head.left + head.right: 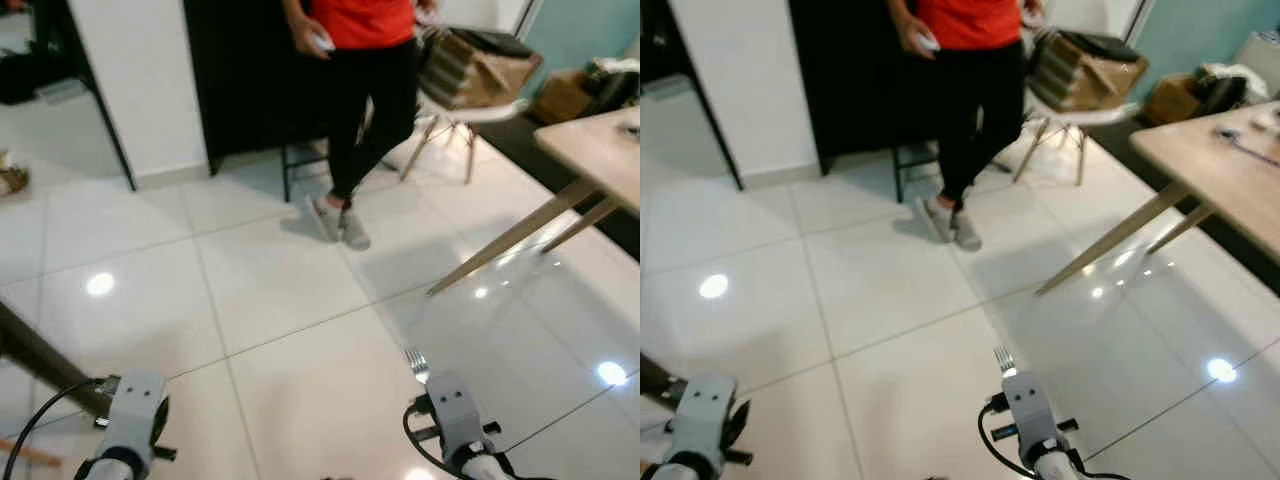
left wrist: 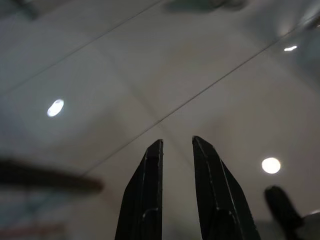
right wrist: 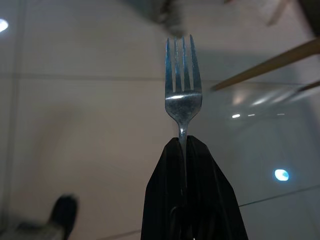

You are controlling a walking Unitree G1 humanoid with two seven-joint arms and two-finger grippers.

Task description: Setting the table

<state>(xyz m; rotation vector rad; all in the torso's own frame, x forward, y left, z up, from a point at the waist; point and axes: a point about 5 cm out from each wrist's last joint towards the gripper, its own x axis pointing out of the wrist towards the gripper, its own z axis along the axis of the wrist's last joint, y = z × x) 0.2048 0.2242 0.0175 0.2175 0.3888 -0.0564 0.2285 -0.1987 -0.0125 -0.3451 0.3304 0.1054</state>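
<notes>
Right gripper (image 3: 186, 142) clamped on handle of fork (image 3: 183, 85), tines sticking out past fingertips, above white tiled floor (image 1: 280, 290); wooden table (image 1: 1230, 175) well apart; left gripper (image 2: 177, 145) slightly apart, empty

Domestic interior, a dining area. Evidence: glossy white tiled floor (image 1: 270, 290); light wooden dining table on slanted legs (image 1: 1215, 170); white chair on wooden legs (image 1: 455, 120) loaded with a brown cardboard box; cardboard boxes (image 1: 562, 95) against a teal wall; a person in an orange top (image 1: 362, 60) standing near a dark cabinet.
</notes>
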